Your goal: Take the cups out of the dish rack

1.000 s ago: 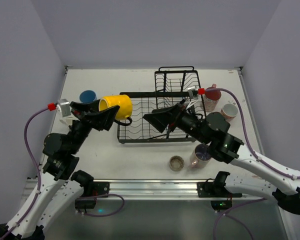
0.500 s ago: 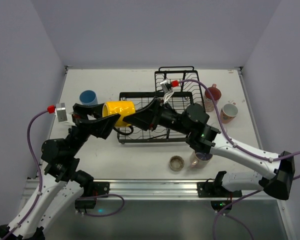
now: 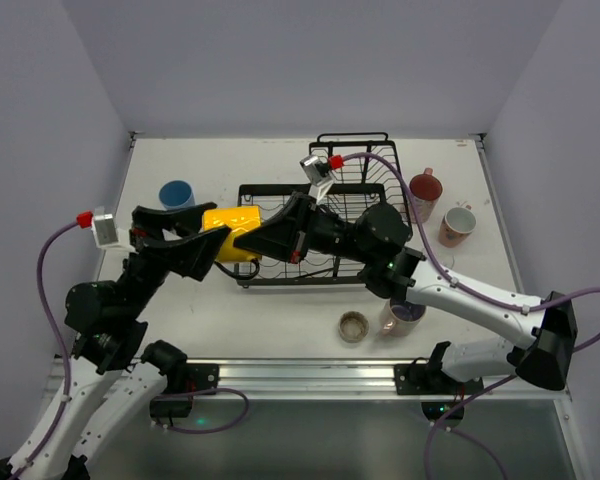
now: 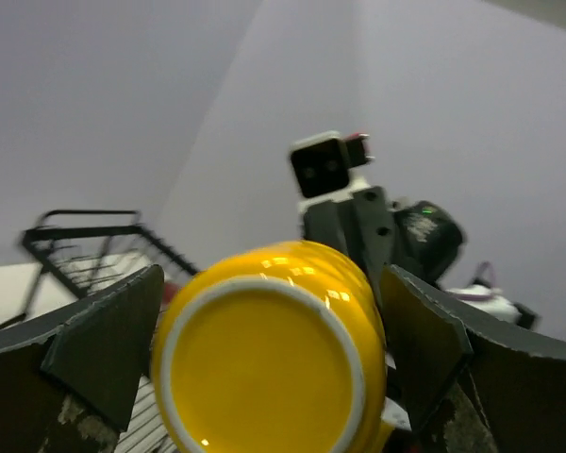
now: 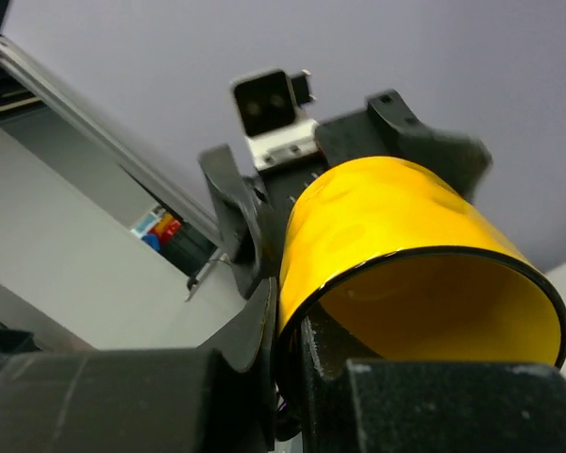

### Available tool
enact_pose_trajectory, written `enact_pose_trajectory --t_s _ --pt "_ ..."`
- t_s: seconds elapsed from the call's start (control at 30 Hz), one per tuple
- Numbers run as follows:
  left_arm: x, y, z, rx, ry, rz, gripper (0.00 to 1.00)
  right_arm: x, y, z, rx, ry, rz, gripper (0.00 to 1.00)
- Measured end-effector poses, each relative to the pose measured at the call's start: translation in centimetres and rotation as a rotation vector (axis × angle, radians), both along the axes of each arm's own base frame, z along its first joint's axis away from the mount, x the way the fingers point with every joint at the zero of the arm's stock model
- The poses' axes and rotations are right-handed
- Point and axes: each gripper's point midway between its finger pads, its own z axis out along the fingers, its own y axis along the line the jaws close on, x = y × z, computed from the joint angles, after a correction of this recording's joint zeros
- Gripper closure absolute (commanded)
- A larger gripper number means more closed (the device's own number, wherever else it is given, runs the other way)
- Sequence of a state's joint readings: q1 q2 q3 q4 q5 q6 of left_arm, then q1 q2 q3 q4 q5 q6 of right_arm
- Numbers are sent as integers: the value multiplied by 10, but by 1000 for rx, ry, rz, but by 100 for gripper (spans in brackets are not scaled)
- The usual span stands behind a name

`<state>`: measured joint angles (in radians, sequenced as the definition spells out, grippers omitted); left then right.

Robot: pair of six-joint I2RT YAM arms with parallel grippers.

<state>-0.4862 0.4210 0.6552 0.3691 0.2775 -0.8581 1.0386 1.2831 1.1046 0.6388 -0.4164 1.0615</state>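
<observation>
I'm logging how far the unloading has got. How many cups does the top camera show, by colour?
Blue cup: 1
Yellow mug: 1
Reddish mug: 1
Pale pinkish mug: 1
Purple-inside mug: 1
Clear glass: 1
Brownish-grey cup: 1
Total: 7 in view; part of the dish rack is hidden.

Top cam's looking down from behind the arm bases (image 3: 180,375) over the white table (image 3: 280,310). L and R wrist cams are facing each other, v. close on the glossy yellow ceramic mug (image 3: 235,247), base vs mouth.
</observation>
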Motion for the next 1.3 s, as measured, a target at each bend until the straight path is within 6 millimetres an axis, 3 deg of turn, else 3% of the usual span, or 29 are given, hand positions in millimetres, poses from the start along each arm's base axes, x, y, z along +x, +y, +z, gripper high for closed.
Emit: enact_pose_trajectory --t_s 0.07,0.13,0.23,0.33,0.43,0.57,0.67,0.73,0.9,1.0,1.1,1.3 --pt "12 12 6 49 32 117 0 3 7 -7 -58 9 -18 100" --pt "14 31 24 81 28 233 0 8 16 -20 -127 16 -36 100" --pt "3 58 48 103 -7 364 0 14 32 -44 -223 28 -40 100" --pt "-9 89 54 126 -6 497 0 20 53 -74 -343 35 -41 100" --pt "-10 116 43 163 55 626 0 28 88 -97 -487 3 -57 100" --pt "-6 143 17 227 155 765 0 35 150 -126 -658 -104 -85 100" --pt "-3 158 -4 281 226 846 0 39 187 -167 -792 -182 -99 100" --pt "-3 166 -13 303 255 886 0 43 201 -204 -886 -226 -106 100" --pt "-12 189 -19 303 278 982 0 58 192 -304 -1147 -307 -103 100" --pt "-21 201 -18 279 271 1023 0 66 180 -344 -1265 -363 -97 100" --pt "-27 208 -16 257 266 1045 0 72 173 -364 -1328 -420 -99 100" --pt "-29 212 -16 250 266 1064 0 75 168 -379 -1381 -522 -100 100"
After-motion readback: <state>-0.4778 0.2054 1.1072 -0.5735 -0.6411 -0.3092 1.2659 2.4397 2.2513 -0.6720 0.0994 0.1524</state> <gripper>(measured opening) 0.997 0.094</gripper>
